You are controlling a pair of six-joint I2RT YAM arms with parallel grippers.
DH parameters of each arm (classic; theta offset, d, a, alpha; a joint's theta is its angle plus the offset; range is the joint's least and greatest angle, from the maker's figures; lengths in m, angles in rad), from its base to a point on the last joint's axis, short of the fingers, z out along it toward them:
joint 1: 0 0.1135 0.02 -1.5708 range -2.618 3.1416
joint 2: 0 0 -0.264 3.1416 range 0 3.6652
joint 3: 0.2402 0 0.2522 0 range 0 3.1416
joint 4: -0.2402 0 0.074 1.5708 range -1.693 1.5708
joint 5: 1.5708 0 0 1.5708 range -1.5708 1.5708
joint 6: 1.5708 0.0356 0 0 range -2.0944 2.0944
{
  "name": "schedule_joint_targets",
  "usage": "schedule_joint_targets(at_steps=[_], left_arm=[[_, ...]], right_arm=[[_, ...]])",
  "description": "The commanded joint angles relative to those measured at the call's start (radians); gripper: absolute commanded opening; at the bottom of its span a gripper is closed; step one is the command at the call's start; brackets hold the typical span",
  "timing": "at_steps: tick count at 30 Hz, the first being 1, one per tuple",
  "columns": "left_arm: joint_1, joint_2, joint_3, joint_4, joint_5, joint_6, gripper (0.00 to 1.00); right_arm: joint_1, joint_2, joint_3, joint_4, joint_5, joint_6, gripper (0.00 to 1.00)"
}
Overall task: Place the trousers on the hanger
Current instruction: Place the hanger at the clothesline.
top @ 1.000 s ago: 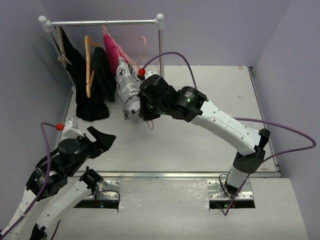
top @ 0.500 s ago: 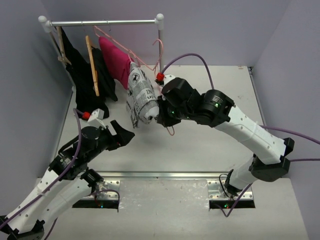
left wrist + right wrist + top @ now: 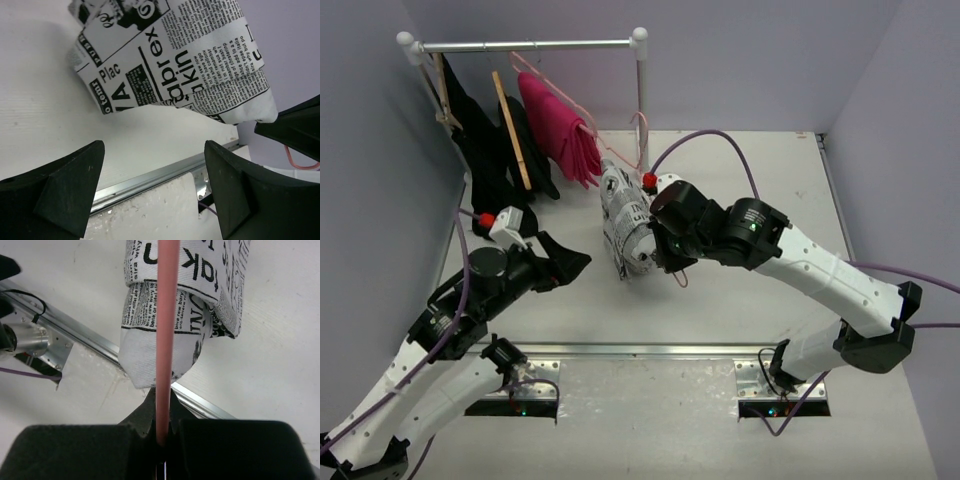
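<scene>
The trousers point(image 3: 626, 222) sit folded along the hanger point(image 3: 166, 315) at mid-table, their long axis running 12 to 6 in the top view. The right gripper point(image 3: 161, 407) is clamped on the hanger's bar. The left gripper point(image 3: 152, 160) gapes empty at the trousers' 8 o'clock, not touching. The rack pole point(image 3: 640, 100) crowds 12; bare table point(image 3: 740, 310) lies from 4 to 6

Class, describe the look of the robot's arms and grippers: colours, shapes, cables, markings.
The left arm and right arm have white shells and black joints. The left gripper and right gripper are black, with wedge-shaped fingers. Purple cables trail along both arms; a red cap sits near each wrist.
</scene>
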State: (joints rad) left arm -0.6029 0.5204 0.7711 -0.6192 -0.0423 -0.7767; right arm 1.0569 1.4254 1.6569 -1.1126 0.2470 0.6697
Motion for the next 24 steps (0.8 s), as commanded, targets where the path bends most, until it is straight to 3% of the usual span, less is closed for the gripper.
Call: schedule_joint_targets(at_steps=[1, 11, 17, 24], left_arm=[[-0.008, -0.040, 0.114, -0.143, -0.139, 0.080, 0.80], [-0.009, -0.060, 0.175, -0.270, -0.229, 0.121, 0.81], [-0.008, -0.090, 0.264, -0.382, -0.313, 0.181, 0.84], [-0.008, -0.131, 0.220, -0.373, -0.367, 0.241, 0.90]], right_arm=[[0.000, -0.053, 0.071, 0.138, 0.133, -0.025, 0.00], [-0.035, -0.029, 0.114, 0.099, 0.173, -0.042, 0.00], [-0.093, -0.007, 0.159, 0.058, 0.116, -0.068, 0.00], [-0.165, 0.066, 0.249, 0.028, 0.058, -0.105, 0.00]])
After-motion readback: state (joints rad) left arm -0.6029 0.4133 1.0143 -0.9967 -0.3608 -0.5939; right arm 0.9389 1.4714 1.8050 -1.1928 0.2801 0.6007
